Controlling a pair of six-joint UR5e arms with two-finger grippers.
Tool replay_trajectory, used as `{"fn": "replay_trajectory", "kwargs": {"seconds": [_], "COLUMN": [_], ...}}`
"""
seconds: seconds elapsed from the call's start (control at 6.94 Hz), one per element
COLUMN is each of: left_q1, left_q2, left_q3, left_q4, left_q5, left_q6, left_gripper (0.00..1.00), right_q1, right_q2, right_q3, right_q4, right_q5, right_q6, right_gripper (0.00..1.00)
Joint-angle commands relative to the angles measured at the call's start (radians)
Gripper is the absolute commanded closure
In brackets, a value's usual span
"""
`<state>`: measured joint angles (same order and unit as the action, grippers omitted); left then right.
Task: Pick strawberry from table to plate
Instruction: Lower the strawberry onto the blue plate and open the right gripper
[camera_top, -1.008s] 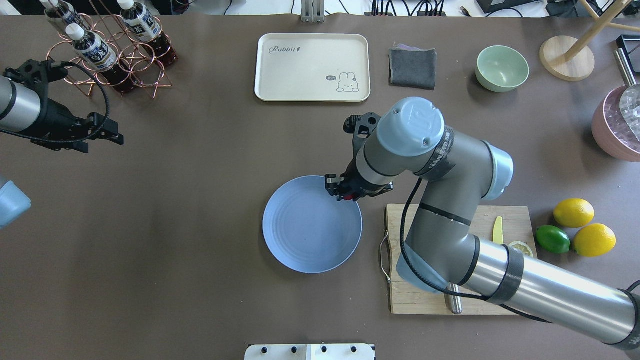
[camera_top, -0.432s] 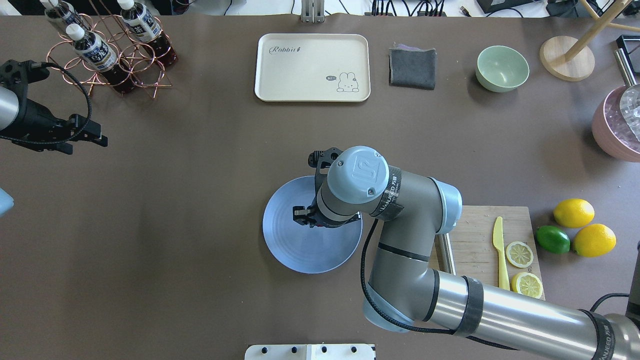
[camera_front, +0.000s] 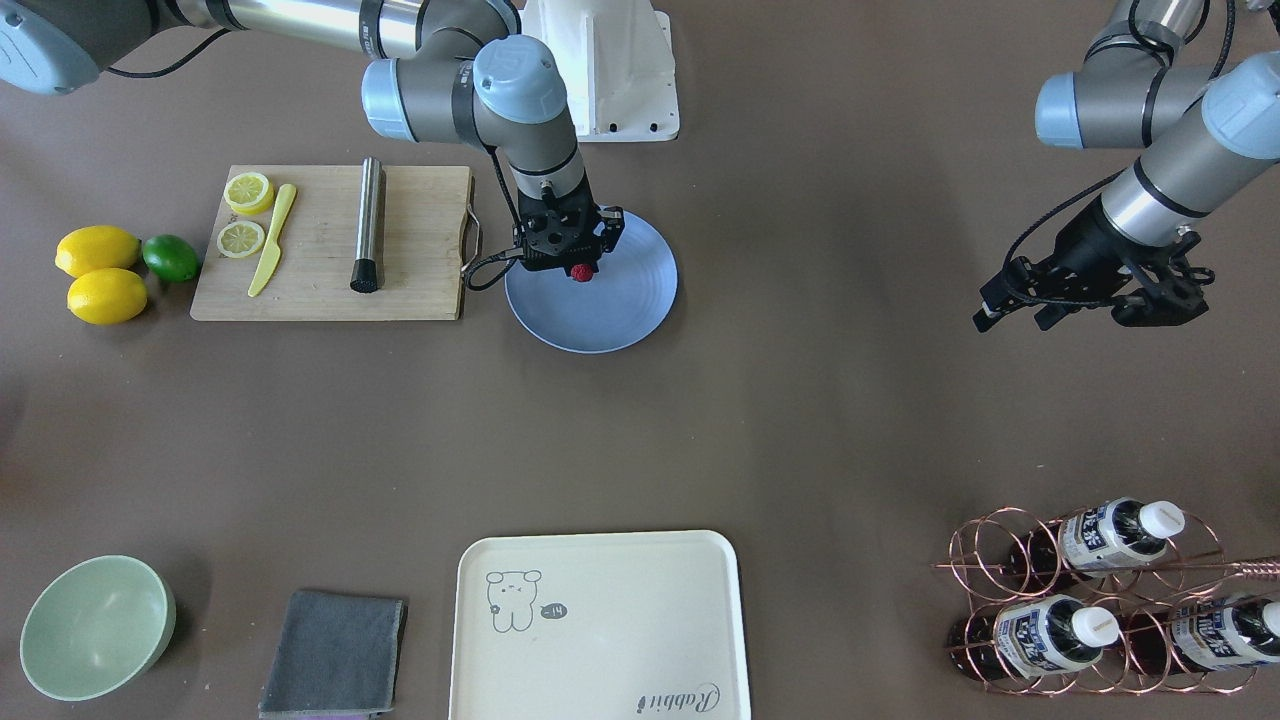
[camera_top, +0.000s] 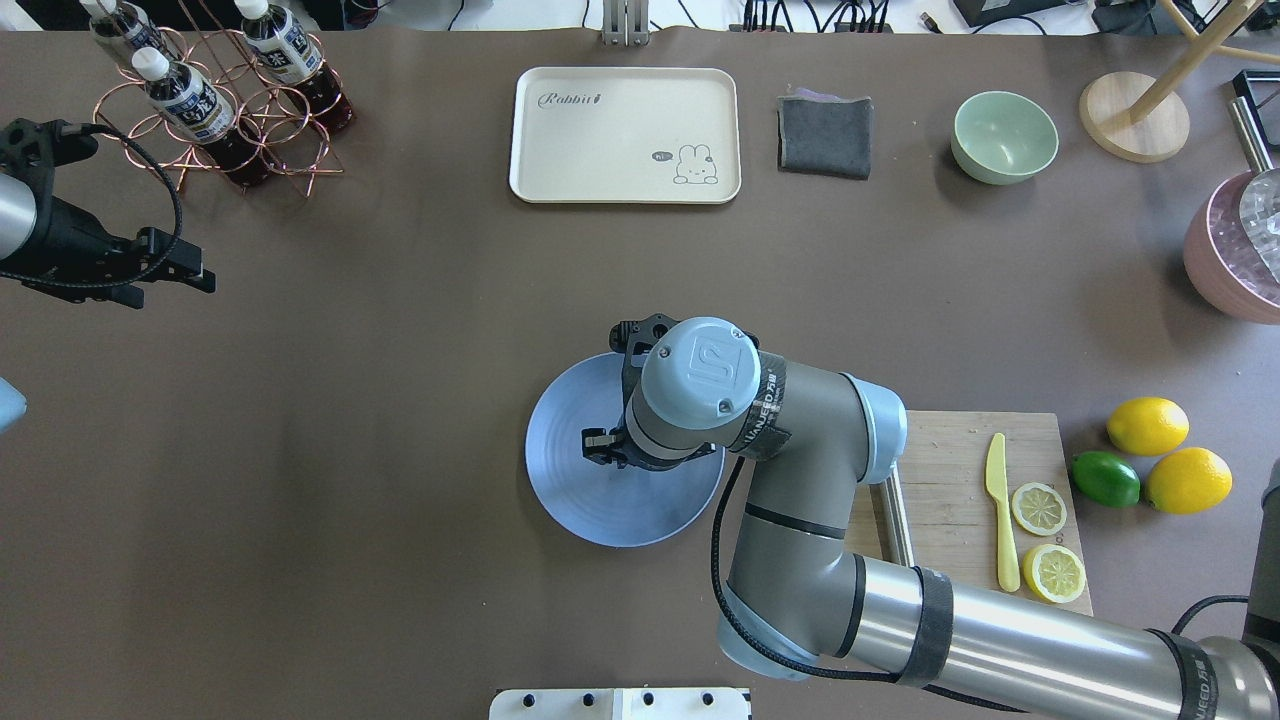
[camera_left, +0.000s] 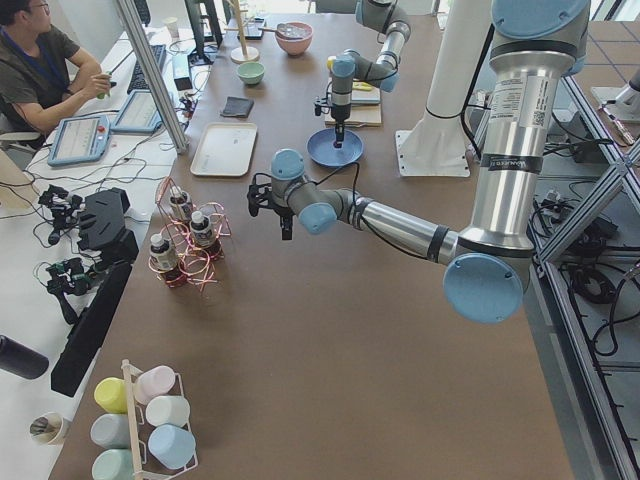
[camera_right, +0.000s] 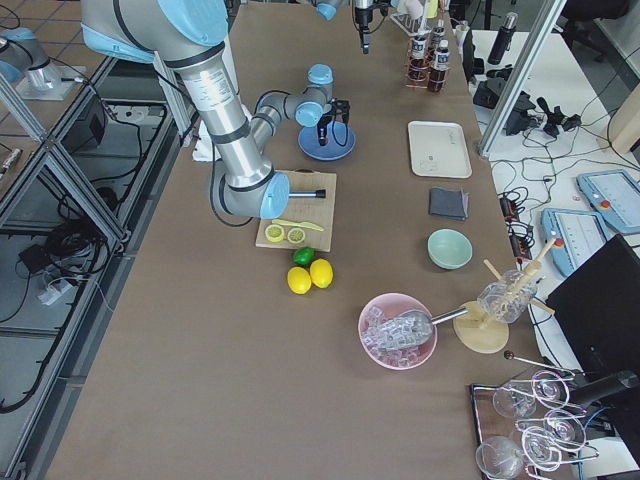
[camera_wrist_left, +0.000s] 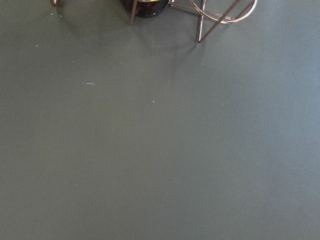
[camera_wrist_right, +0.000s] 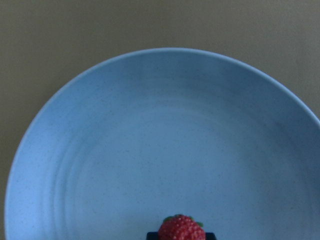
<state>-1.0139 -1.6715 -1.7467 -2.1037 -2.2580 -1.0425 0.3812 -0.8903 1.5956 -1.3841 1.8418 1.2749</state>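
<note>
From where I stand the job looks nearly done: the strawberry (camera_front: 580, 271) is off the table (camera_front: 800, 420) and hangs over the plate (camera_front: 625, 305), pinched in the right gripper (camera_front: 576, 264), whose jaws are closed narrowly on it. It sits above the plate's inner part, a little toward the robot's side of the middle. I cannot tell whether it touches the plate or is held just clear of it. What is left, as I judge it, is to let go and lift away, so that the berry rests on the plate by itself. The berry is small and dark red, roundish and bumpy, with a hint of green at its edge in the wrist view, and it looks whole, not squashed. The plate under it is bare, with nothing else on it. The left gripper (camera_front: 1015, 318) hangs well apart from the plate, its fingers spread and holding nothing.
</note>
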Motion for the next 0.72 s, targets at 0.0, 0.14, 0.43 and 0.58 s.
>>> {"fn": "replay_trajectory", "kwargs": {"seconds": [0.0,0.14,0.43,0.58], "left_q1": [0.001,0.001,0.001,0.001], "left_q2": [-0.002,-0.001,-0.001,-0.001], "left_q3": [0.003,0.003,0.003,0.001], "left_q4": [0.002,0.002,0.002,0.002], "left_q5": [0.000,0.000,0.000,0.000], "left_q6": [-0.001,-0.001,-0.001,-0.007], "left_gripper": [0.06,0.06,0.06,0.06], "right_q1": [-0.005,-0.005,-0.007,-0.007], "right_q2": [0.001,0.002,0.002,0.002], "right_q3": [-0.006,-0.006,-0.006,-0.005], "right_q4": [0.000,0.000,0.000,0.000], "right_q5": [-0.004,-0.004,-0.004,-0.006], "right_q6": [-0.002,-0.003,-0.003,-0.002], "right_gripper": [1.00,1.00,0.48,0.00]}}
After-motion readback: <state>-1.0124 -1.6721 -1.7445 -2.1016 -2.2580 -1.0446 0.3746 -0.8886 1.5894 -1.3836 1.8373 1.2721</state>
